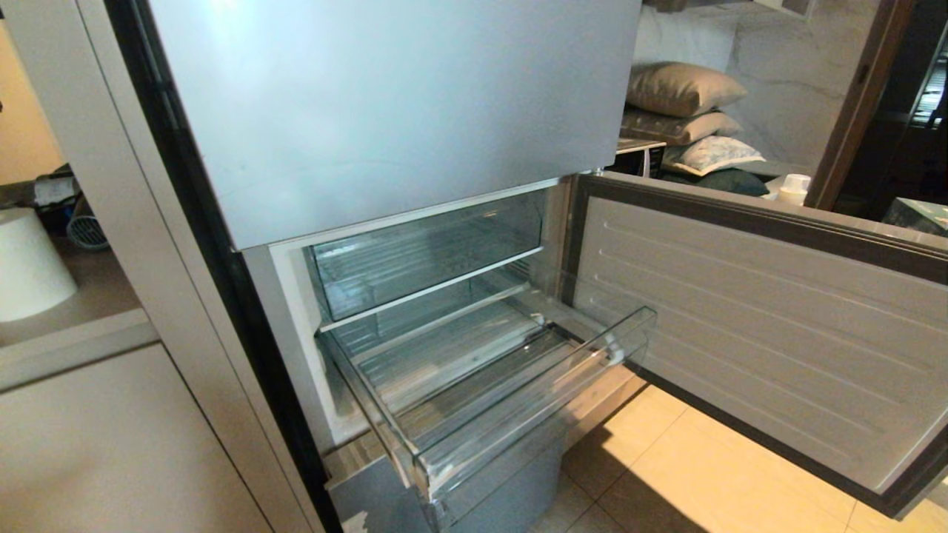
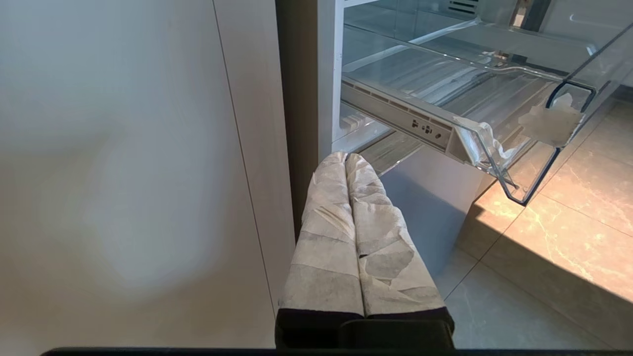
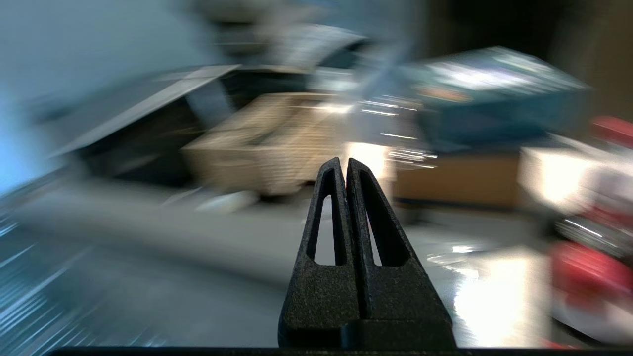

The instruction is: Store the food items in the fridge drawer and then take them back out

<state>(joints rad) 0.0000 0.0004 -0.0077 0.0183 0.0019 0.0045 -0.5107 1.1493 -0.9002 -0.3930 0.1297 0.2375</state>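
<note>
Across the lower middle of the head view, the drawer sat pulled well out of the fridge, ribbed floor bare, clear front wall toward the camera. No food in it at all. The only hint of the food was a red blur at the right edge of the right wrist view, way too smeared to say what it was or whether it was both pieces.

Right gripper had its fingers pressed together on nothing, and it was out of the head view completely. Left gripper was also closed and empty, wrapped fingers parked low beside the fridge's left edge, under the drawer's near corner in its own view.

My guess is this was the reach for the first item. To do it well I'd open the right claw wide before getting near, come at the round one from above and squeeze gently, since glossy stuff probably slips. Then carry it high over the drawer's tall front wall and stay off the door at right.
</note>
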